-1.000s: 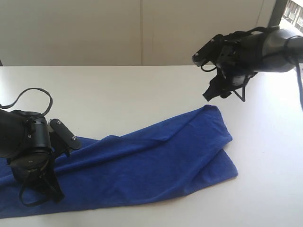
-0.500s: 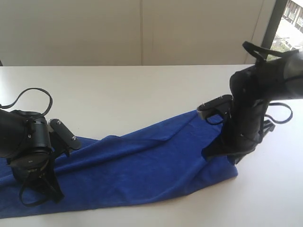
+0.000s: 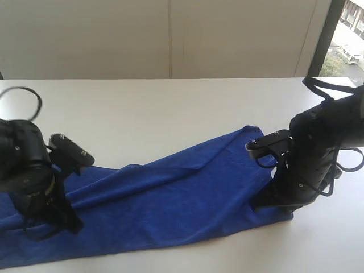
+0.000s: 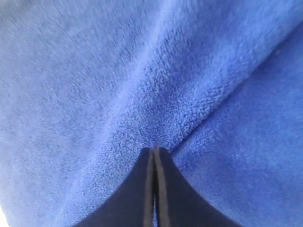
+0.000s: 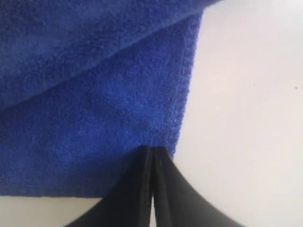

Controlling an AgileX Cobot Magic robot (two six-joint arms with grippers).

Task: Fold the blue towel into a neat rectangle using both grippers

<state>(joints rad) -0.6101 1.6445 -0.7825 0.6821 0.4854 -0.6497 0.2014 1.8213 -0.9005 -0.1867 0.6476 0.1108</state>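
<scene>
The blue towel (image 3: 182, 199), a large royal-blue terry cloth, lies as a long rumpled band across the white tabletop (image 3: 170, 108), its ends under the two arms. The black left gripper (image 4: 155, 150) is clenched on a raised ridge of cloth near the towel's left end. The black right gripper (image 5: 152, 149) has its jaws pressed together at the hem by the right-hand corner; whether cloth is caught between them cannot be told.
</scene>
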